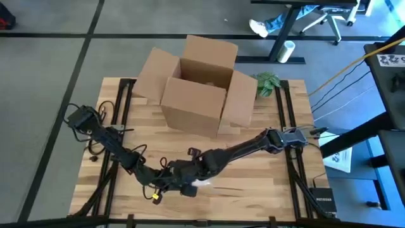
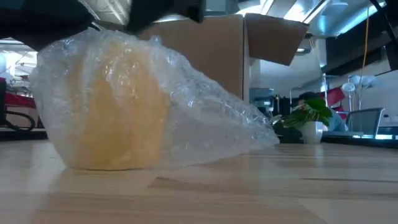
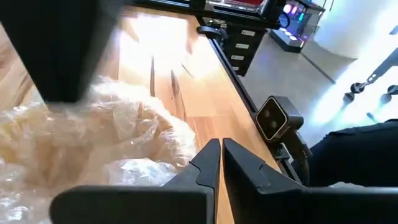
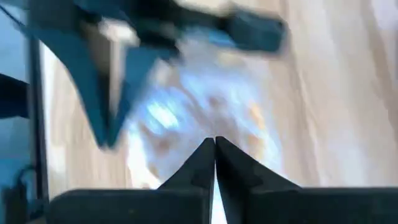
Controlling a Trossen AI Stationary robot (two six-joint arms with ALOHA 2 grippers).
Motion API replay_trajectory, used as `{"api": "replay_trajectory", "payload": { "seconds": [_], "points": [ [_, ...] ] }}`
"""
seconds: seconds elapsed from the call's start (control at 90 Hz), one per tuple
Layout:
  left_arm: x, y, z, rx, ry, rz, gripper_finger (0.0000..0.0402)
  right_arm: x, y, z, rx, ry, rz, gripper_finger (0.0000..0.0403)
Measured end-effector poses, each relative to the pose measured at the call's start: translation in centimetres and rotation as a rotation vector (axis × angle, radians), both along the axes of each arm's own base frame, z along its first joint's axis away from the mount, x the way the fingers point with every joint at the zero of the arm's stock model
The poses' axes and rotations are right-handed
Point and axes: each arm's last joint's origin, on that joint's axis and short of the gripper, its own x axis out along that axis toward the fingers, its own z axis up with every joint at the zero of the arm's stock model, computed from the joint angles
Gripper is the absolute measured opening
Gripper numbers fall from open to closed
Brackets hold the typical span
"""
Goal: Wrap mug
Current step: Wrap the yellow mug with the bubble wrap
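Jaws closed both grippers, over bubble-wrapped mug (image 2: 112,106); grip unclear.

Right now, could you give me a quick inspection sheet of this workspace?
Surface: wooden table, bare at its front right.
Job's things: yellow mug upright, covered in clear bubble wrap that trails off to one side.
Clutter: open cardboard box; small potted plant.
Grippers: left gripper and right gripper both at the wrapped mug, jaws shut.
Cables: black cables by the left arm.
Surroundings: office chair, desk, grey floor.
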Motion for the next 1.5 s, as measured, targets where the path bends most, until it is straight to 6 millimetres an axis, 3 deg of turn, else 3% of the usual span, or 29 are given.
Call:
{"api": "replay_trajectory", "payload": {
  "seconds": [0.2,0.389,0.5,0.789,1.122,1.333,1.5],
  "points": [
    [0.0,0.0,0.1,-0.001,-0.007,-0.002,0.0,-1.0,-0.4,0.1,-0.017,0.09,-0.049,0.0],
    [-0.1,0.0,0.3,0.018,-0.007,-0.01,0.0,-0.1,0.1,0.2,0.062,0.014,0.005,0.0],
    [-1.0,0.2,1.4,0.044,0.004,-0.022,0.0,0.4,0.4,-0.2,0.106,-0.019,0.032,0.0],
    [-5.3,0.8,4.4,0.161,0.022,0.112,0.0,0.3,0.3,-3.4,0.113,0.061,0.021,0.0],
    [-8.0,0.9,2.0,0.088,0.084,0.189,0.0,2.4,-1.7,-7.2,0.265,-0.062,0.031,0.0],
    [-9.6,1.0,0.4,0.057,0.102,0.229,0.0,2.4,-1.6,-6.5,0.248,-0.059,0.057,0.0],
    [-10.9,1.0,-0.4,0.038,0.076,0.28,0.0,2.9,-1.4,-2.9,0.248,-0.12,0.093,0.0]
  ]
}}
